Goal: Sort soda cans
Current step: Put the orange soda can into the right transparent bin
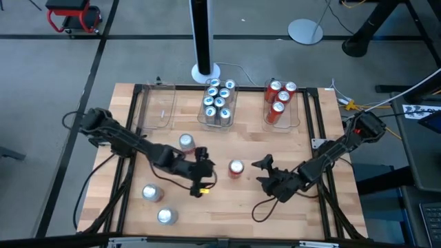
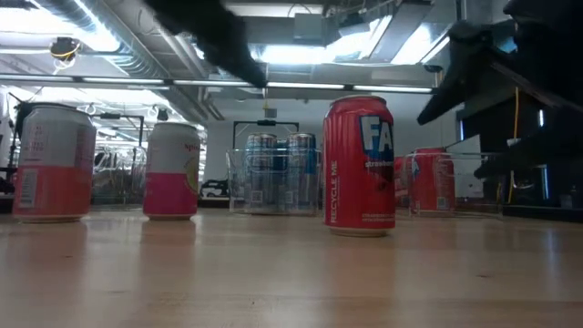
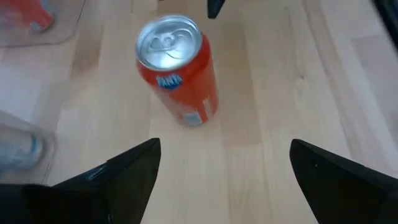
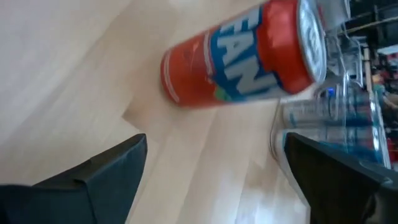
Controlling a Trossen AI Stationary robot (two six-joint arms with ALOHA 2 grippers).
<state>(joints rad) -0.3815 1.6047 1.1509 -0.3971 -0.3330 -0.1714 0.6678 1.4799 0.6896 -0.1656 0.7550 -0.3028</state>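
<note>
A red soda can (image 1: pixel 236 169) stands upright on its base in the middle of the wooden table; it also shows in the low view (image 2: pixel 360 164). My left gripper (image 1: pixel 209 173) is open just to the can's left, its fingers pointing at the red can (image 3: pixel 177 68) with a gap between. My right gripper (image 1: pixel 259 173) is open just to the can's right, facing the red can (image 4: pixel 242 59), also apart from it. Three silver-and-pink cans (image 1: pixel 186 142) (image 1: pixel 151 193) (image 1: pixel 166 216) stand upright on the table's left half.
Three clear bins stand along the far edge: the left bin (image 1: pixel 157 109), the middle bin (image 1: pixel 207 118) with several blue-and-white cans, and the right bin (image 1: pixel 296 118) with several red cans. Bare wood lies between the grippers and the bins, except for one silver-and-pink can just behind the left gripper.
</note>
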